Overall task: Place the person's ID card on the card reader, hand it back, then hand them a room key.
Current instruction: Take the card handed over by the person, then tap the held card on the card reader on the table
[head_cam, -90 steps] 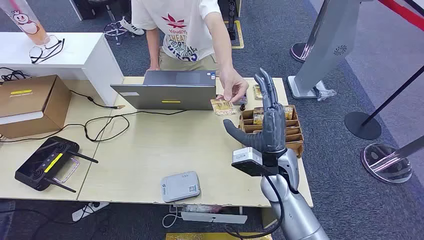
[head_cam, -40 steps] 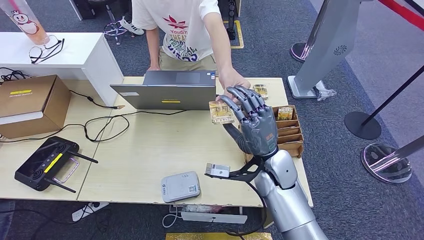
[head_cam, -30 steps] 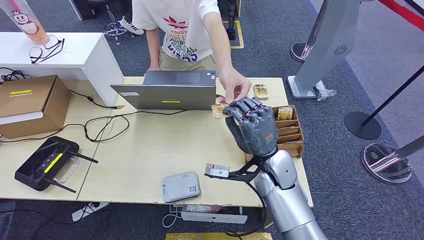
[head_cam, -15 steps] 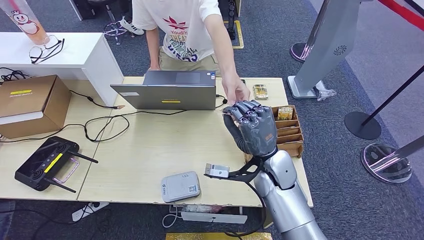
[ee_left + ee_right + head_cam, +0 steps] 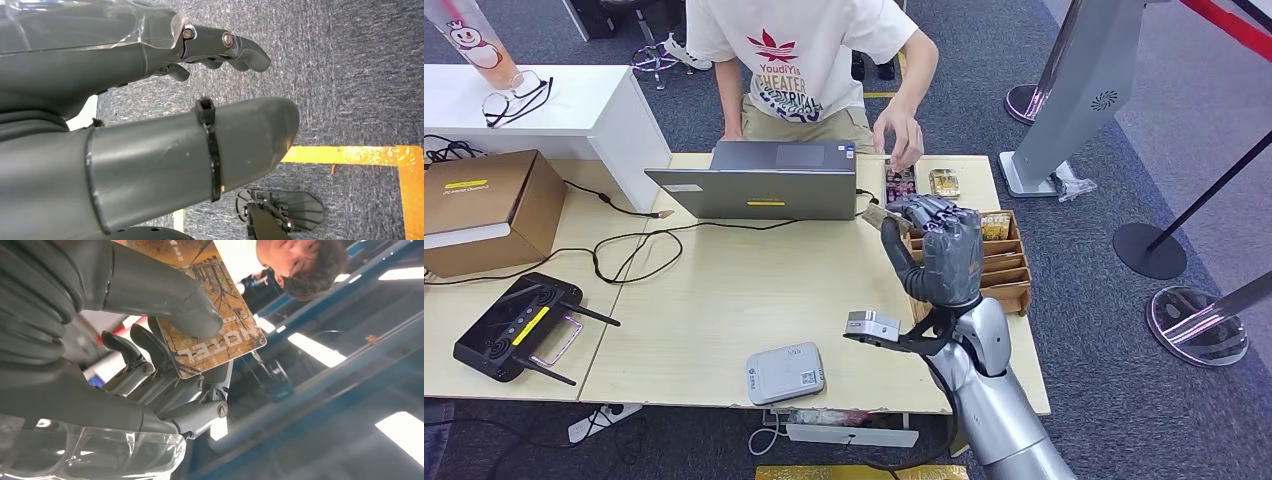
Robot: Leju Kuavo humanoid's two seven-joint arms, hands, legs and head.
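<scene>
Right hand [image 5: 929,245] pinches one ID card [image 5: 210,315]; left hand [image 5: 150,115] hangs with fingers apart, holding nothing

A pale wooden worktop [image 5: 724,290] stands on dark blue-grey carpet [image 5: 1074,110]. Behind the worktop's far left corner sits a white counter [image 5: 574,105]. Beyond the worktop's far right corner leans a grey metal column [image 5: 1089,75] on a flat foot. Further right of the worktop, black barrier posts rise from round bases [image 5: 1149,250], and a red belt [image 5: 1224,22] crosses the top corner. Yellow tape [image 5: 902,75] marks the carpet behind the worktop. Long ceiling lights [image 5: 315,347] glow overhead.
</scene>
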